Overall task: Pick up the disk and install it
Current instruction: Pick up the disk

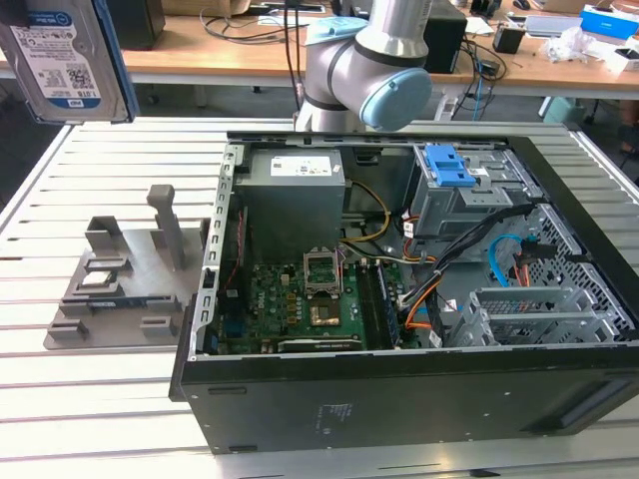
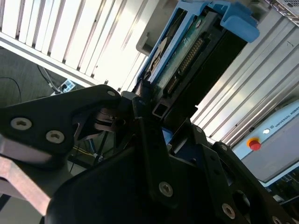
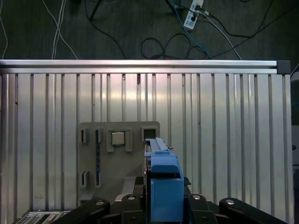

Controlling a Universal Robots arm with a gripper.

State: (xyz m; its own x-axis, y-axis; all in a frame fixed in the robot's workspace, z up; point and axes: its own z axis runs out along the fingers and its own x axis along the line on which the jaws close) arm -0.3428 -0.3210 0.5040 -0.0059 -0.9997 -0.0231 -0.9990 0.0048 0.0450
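— Where is the disk?

— The disk is in my pincer, held up clear of the table. In the exterior view it hangs high at that view's left, label facing out.

— How firm is your hold?

— My jaws are closed onto one end of it, gripping it across its thickness, by its two broad faces.

— What lies beneath?

— In the first wrist view, the grey stand sits below it on the slatted table.

— And the machine?

— The open computer case stands just beside that stand, toward the exterior view's right, well apart from the disk.
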